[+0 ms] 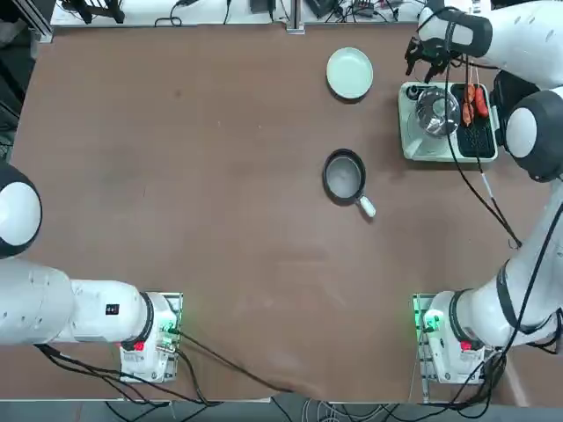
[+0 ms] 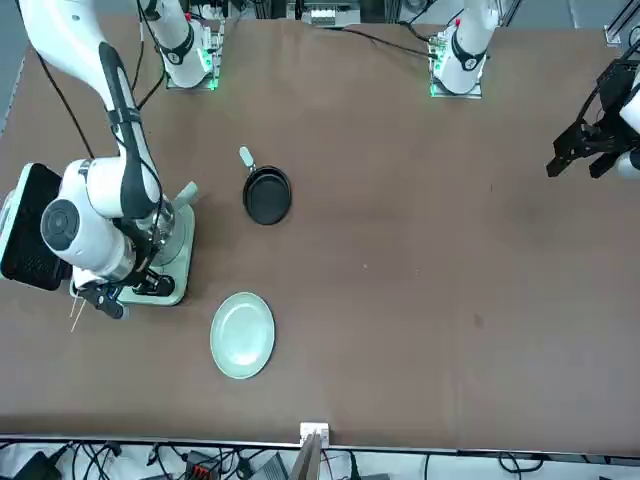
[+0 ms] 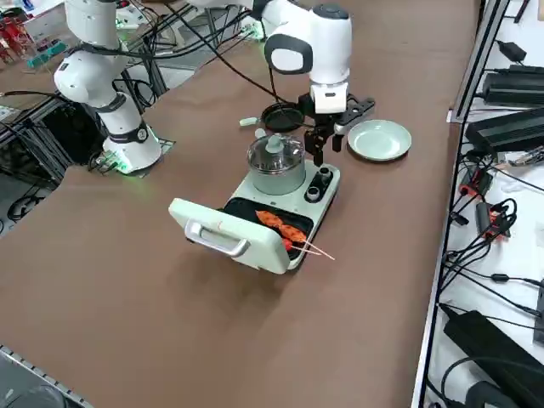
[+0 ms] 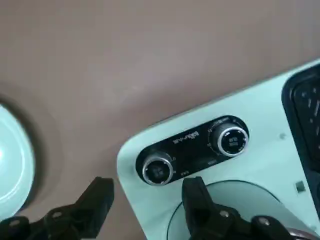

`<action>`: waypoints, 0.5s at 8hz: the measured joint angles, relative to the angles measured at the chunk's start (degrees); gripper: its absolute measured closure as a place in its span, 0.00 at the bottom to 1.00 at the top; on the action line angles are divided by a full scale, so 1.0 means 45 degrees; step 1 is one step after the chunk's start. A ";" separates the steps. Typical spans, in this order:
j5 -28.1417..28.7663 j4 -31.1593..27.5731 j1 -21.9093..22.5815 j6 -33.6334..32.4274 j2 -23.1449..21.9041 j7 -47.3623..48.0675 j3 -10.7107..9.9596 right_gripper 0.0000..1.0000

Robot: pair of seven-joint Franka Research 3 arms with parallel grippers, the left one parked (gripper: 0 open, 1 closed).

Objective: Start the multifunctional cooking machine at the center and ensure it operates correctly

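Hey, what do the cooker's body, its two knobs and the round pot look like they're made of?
The cooking machine body looks like smooth mint-green plastic with a soft sheen. The knobs seem plastic with shiny metallic caps, judging by their bright rims. The pot looks like matte, pale grey-green coated metal, probably under a glass lid.

**How my arms look**

My right arm (image 1: 528,132) is glossy white, built of rounded shells with grey joint rings. A black cable (image 1: 479,189) trails along it. Its base (image 1: 444,338) glows green with a red spot, bolted to a metal plate. The right gripper (image 4: 147,202) is matte black, angular, with small screws showing on both fingers. My left arm (image 1: 53,303) matches: white, with a small black label.
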 joint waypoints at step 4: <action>0.0016 0.0012 -0.0066 0.0057 0.0528 0.0825 -0.0030 0.20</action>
